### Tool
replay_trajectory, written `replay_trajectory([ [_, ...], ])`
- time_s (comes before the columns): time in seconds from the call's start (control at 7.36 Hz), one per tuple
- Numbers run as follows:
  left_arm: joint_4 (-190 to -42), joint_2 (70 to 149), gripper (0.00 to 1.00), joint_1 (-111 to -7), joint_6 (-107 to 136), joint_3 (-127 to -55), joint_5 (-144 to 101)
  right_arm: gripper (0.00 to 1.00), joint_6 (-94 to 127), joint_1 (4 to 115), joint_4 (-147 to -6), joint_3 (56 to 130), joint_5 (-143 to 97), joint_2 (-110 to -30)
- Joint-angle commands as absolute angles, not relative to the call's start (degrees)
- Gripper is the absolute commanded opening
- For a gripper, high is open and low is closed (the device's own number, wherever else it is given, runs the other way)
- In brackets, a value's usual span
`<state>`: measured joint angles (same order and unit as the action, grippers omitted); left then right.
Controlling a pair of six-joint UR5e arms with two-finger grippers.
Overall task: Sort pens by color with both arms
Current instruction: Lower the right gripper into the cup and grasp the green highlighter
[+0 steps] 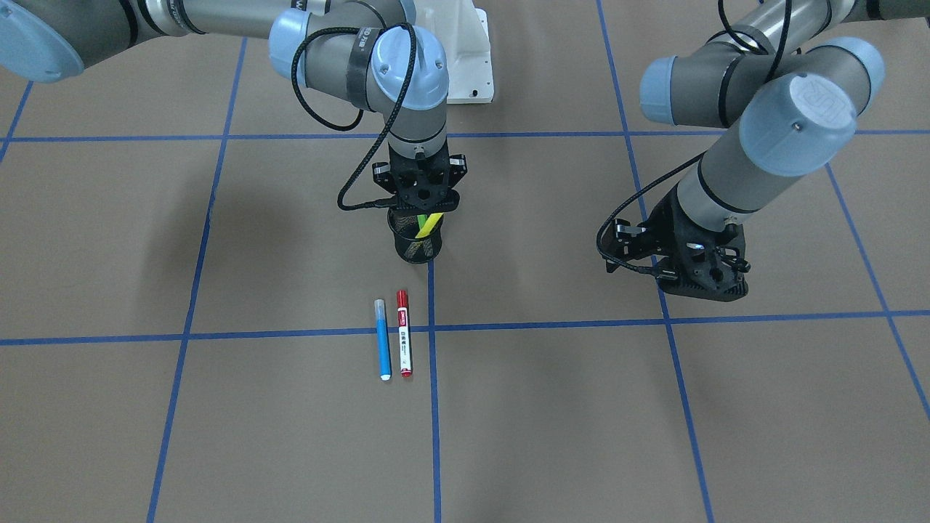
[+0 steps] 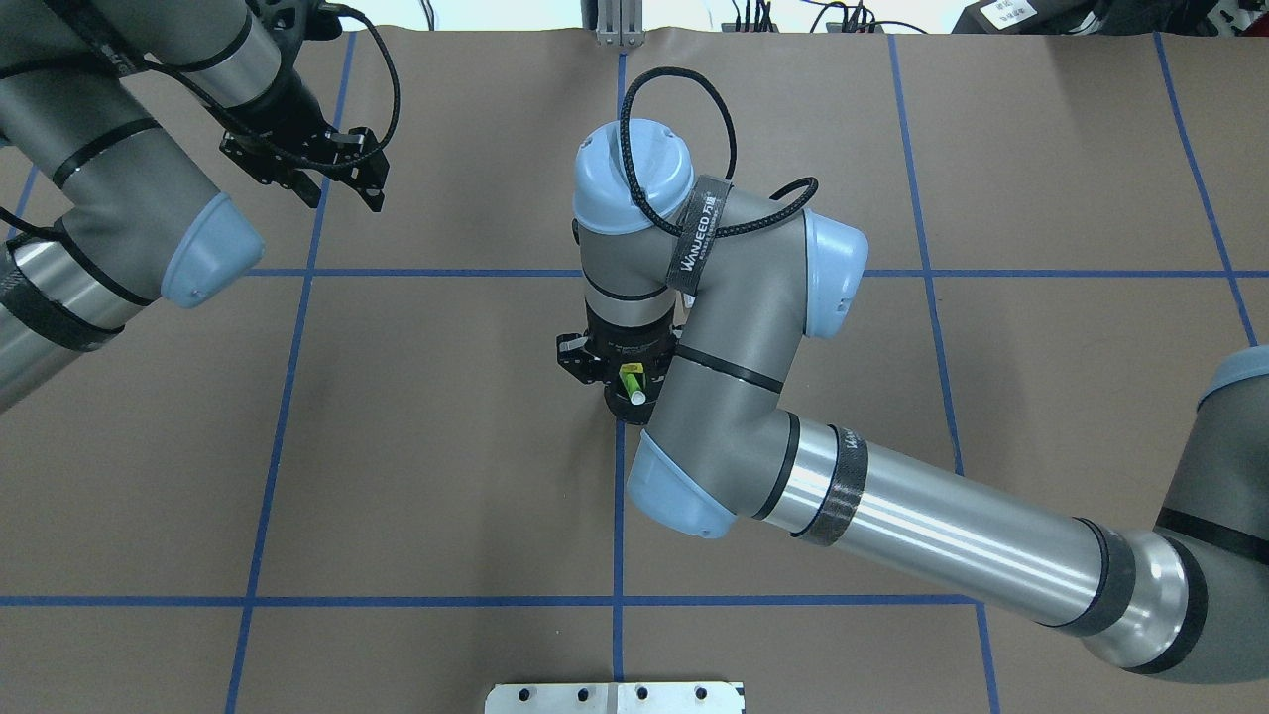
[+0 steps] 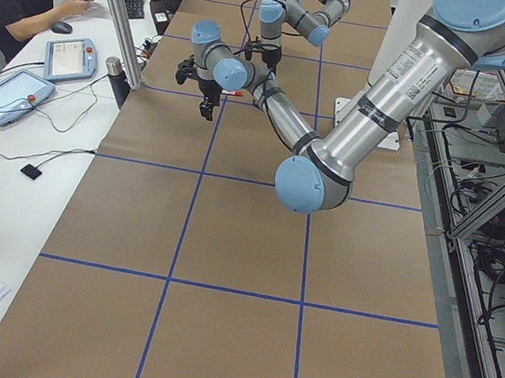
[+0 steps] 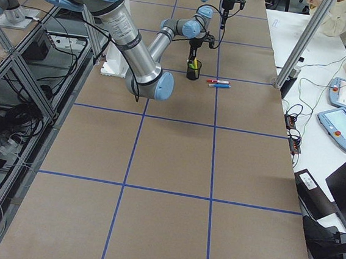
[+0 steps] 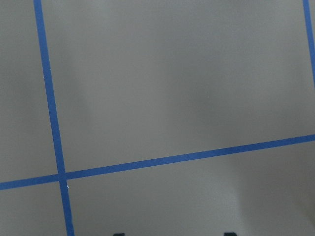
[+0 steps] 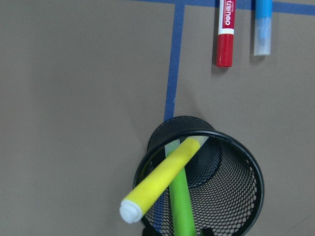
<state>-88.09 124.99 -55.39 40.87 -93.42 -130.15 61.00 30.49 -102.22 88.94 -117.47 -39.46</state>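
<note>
Right pincer (image 1: 420,207) hung open directly over the mesh cup (image 1: 414,247) near the counter's (image 1: 218,436) middle. Inside it, green pen (image 6: 181,206) and yellow pen (image 6: 162,182) leaned steeply, tops toward it. Left pincer (image 2: 340,193), open and empty, sat well apart.

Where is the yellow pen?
In the right wrist view, the yellow pen leans inside the black mesh cup beside the green pen, mid-table, right under the right end effector.

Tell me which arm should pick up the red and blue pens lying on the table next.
Right, most likely. The right gripper hangs open over the mesh cup, close to the red pen and blue pen. The left gripper sits farther off to the side.
</note>
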Motion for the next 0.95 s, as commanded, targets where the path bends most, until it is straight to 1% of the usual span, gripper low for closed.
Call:
replay_trajectory([
  [0.0,-88.42,124.98,0.74,-55.37,40.87,-93.25,-130.17,0.42,61.00,30.24,-102.22,89.30,-117.33,-39.99],
  [0.14,-88.42,124.98,0.74,-55.37,40.87,-93.16,-130.17,0.37,61.00,30.23,-102.22,89.30,-117.33,-39.99],
  [0.27,-88.42,124.98,0.74,-55.37,40.87,-93.16,-130.17,0.27,61.00,30.23,-102.22,89.73,-117.42,-39.99],
  [0.82,-88.51,124.98,0.74,-55.28,40.96,-92.99,-130.08,0.14,60.91,30.23,-103.17,91.13,-117.69,-39.82],
])
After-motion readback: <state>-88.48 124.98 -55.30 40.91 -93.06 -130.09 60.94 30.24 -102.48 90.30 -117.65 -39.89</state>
